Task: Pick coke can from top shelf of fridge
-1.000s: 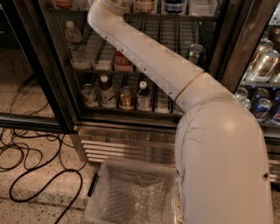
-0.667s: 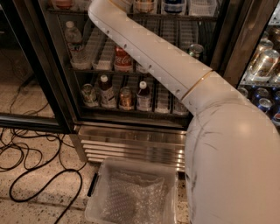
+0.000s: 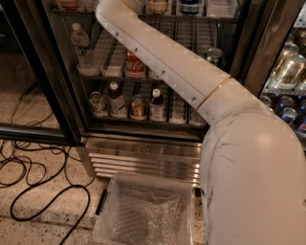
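Note:
The fridge [image 3: 143, 153] stands open before me, with a steel slatted base and wire racks. Only the front edge of the top shelf [image 3: 210, 18] shows at the top of the camera view, with bottle bottoms [image 3: 191, 5] on it. My white arm [image 3: 162, 57] reaches from the lower right up past the frame's top left. The gripper is out of view above the frame. The coke can, red with white script [image 3: 134, 64], stands on the middle rack, and a brown-gold can [image 3: 137, 107] on the lower one.
A clear plastic bin [image 3: 143, 210] lined with bubble wrap sits on the floor in front of the fridge base. Black cables [image 3: 28, 172] lie on the floor at the left. The open glass door [image 3: 33, 72] is at the left. A second fridge with cans [image 3: 291, 67] is at the right.
My arm's elbow has swung right and nearer the camera, filling more of the lower right. The red script can shows more from behind the forearm.

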`<action>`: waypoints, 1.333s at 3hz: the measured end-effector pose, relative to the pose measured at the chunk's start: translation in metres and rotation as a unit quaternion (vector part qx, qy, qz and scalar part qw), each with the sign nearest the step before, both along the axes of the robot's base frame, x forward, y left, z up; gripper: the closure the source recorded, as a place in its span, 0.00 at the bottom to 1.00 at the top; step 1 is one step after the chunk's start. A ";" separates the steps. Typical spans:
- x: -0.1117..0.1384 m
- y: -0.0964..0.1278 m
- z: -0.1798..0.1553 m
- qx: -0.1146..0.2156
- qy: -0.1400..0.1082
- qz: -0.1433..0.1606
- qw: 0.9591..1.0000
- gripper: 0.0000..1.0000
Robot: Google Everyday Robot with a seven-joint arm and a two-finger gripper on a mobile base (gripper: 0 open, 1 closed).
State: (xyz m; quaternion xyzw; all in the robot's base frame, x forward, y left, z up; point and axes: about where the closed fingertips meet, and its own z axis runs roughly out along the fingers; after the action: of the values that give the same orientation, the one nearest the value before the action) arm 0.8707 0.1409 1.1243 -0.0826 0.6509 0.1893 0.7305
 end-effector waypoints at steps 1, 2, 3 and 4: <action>-0.022 0.004 -0.006 0.020 0.029 0.002 0.999 1.00; -0.059 0.004 -0.020 0.043 0.068 -0.008 0.997 1.00; -0.098 0.013 -0.046 0.037 0.107 -0.007 0.994 1.00; -0.098 0.013 -0.047 0.022 0.102 -0.008 0.995 1.00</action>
State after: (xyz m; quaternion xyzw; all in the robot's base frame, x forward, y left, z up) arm 0.7724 0.1537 1.0772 -0.0421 0.7183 0.2050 0.6635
